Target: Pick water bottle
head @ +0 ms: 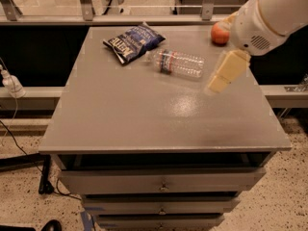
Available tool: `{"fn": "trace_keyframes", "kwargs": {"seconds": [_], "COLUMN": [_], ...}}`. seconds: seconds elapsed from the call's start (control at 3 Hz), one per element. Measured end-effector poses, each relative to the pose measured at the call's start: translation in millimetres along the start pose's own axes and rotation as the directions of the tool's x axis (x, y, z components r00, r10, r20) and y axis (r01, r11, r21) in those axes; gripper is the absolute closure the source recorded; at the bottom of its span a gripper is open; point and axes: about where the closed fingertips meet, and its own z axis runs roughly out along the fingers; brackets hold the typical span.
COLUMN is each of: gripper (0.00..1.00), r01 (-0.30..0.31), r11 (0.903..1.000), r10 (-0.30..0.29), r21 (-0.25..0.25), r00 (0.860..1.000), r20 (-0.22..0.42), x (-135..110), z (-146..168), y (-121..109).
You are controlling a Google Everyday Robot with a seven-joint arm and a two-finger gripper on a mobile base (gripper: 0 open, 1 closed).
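Observation:
The water bottle (178,63) lies on its side on the grey table top (144,114), toward the back middle. It is clear and ribbed, with a red-and-blue label band near its left end. My gripper (220,80) hangs from the white arm (269,13) that comes in from the upper right. It is above the table, just right of the bottle's right end and apart from it. It holds nothing.
A dark blue chip bag (132,41) lies just left of and behind the bottle. An orange-red round fruit (219,32) sits at the back right, partly hidden by the arm. Drawers (161,184) are below the table top. A railing runs behind the table.

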Motion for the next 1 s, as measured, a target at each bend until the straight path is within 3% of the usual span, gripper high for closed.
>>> {"fn": "trace_keyframes", "kwargs": {"seconds": [0.33, 0.67, 1.0], "gripper": [0.0, 0.0, 0.0], "r01": [-0.048, -0.111, -0.161], "r11": [0.9989, 0.9939, 0.9865], "r10": [0.048, 0.11, 0.156], "r21": [-0.005, -0.003, 0.03], "r00": [0.995, 0.986, 0.978], "r20": [0.085, 0.125, 0.136], "x": [-24.4, -42.2, -50.2], "z": [38.7, 77.7, 111.0], "y": [-16.7, -30.4, -50.8]}}
